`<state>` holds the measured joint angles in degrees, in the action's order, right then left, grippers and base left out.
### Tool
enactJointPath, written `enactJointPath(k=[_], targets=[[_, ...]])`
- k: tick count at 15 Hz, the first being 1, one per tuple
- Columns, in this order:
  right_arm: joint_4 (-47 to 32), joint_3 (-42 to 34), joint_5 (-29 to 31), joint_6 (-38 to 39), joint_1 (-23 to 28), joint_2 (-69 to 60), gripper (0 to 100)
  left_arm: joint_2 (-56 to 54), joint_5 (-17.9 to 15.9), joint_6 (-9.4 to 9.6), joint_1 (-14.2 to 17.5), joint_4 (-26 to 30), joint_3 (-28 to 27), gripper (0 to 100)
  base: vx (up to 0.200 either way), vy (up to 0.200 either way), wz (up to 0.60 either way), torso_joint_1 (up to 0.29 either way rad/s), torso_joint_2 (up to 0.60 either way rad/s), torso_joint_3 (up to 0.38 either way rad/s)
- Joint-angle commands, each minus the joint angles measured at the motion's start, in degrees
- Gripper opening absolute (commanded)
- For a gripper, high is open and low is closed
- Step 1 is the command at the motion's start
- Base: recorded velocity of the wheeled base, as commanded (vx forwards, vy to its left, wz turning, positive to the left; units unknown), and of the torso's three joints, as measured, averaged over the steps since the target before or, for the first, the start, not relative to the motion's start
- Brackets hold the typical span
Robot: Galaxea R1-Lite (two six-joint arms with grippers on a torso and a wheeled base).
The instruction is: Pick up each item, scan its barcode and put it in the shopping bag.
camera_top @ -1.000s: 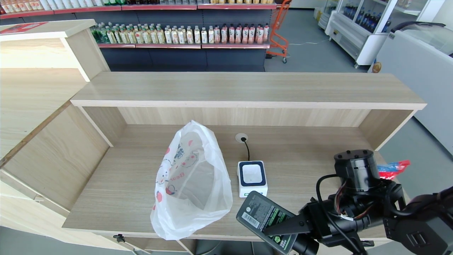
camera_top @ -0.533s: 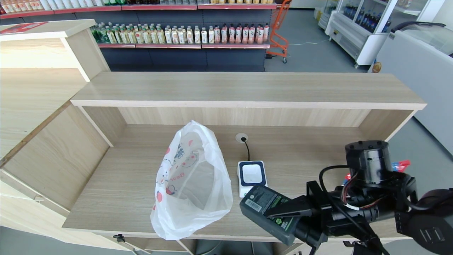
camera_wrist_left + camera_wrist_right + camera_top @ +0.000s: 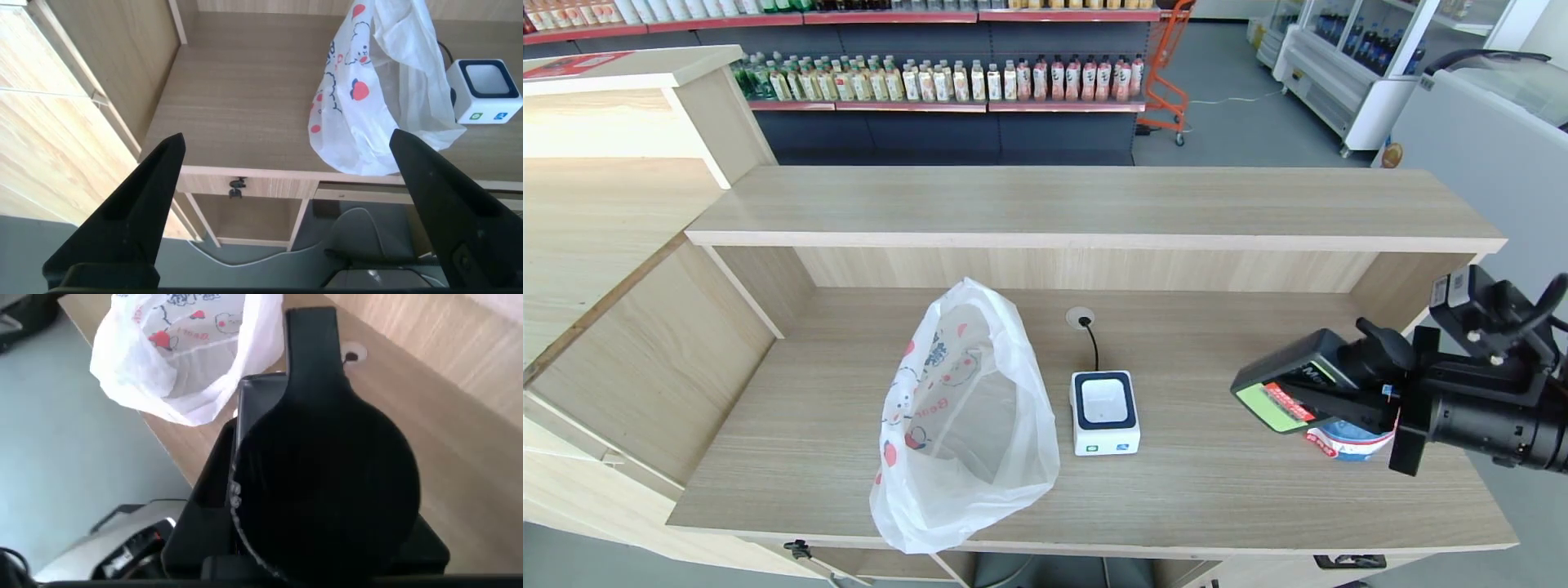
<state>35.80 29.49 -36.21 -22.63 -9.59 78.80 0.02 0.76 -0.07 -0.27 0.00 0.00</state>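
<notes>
Box gripped in your right jaws, well short of the scanner

Your right gripper (image 3: 1330, 382) is clamping the dark box (image 3: 1270, 404) between closed jaws; a blue-and-white packet (image 3: 1349, 443) is lying on the counter (image 3: 1225, 498) directly beneath them, the scanner (image 3: 1104, 411) is sitting well beyond the box's free end, and the shopping bag (image 3: 968, 416) is slumping just past that. You are likely risking a missed read if the barcode face is not turning toward the scanner window, and the sagging bag mouth is well clear of the box. Your right forearm is lying level from the counter's right end. Your left gripper (image 3: 286, 204) is hanging with jaws spread and empty, off the front edge.
</notes>
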Motion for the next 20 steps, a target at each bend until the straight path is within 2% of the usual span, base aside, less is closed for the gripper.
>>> enactJointPath(k=[1, 2, 3, 5, 10, 14, 20], targets=[[-2.4, -0.2, 11.2, 24.9, -2.5, -0.1, 0, 0.0, 0.0, -0.01, 0.0, 0.0, 0.0, 100, 0.000, 0.000, 0.00, 0.000, 0.00, 0.000], [-2.1, 0.3, 12.9, 33.6, -3.9, 2.3, 0, 0.0, 0.0, -0.01, 0.0, 0.0, 0.0, 100, 0.000, 0.000, 0.00, 0.000, 0.00, 0.000], [-2.0, 0.8, 13.5, 38.8, -3.8, 4.6, 0, 0.0, 0.0, -0.01, 0.0, 0.0, 0.0, 100, 0.000, 0.000, 0.00, 0.000, 0.00, 0.000], [-1.7, 1.4, 13.6, 44.6, -1.7, 8.8, 0, 0.0, 0.0, -0.01, 0.0, 0.0, 0.0, 100, 0.000, 0.000, 0.00, 0.000, 0.00, 0.000], [-1.7, 1.5, 13.4, 49.7, -0.6, 11.4, 0, 0.0, 0.0, -0.19, 0.0, 0.0, 0.0, 100, 0.000, 0.000, 0.00, 0.000, 0.00, 0.000], [-1.8, 1.1, 13.4, 49.8, -0.5, 11.2, 0, 0.0, 0.0, -0.19, 0.0, 0.0, 0.0, 100, 0.000, 0.000, 0.00, 0.000, 0.00, 0.000], [-1.8, 3.9, 13.4, 49.6, -0.5, 13.0, 0, 0.0, 0.0, -0.10, 0.0, 0.0, 0.0, 100, 0.000, 0.200, 0.00, 0.006, 0.00, 0.000]])
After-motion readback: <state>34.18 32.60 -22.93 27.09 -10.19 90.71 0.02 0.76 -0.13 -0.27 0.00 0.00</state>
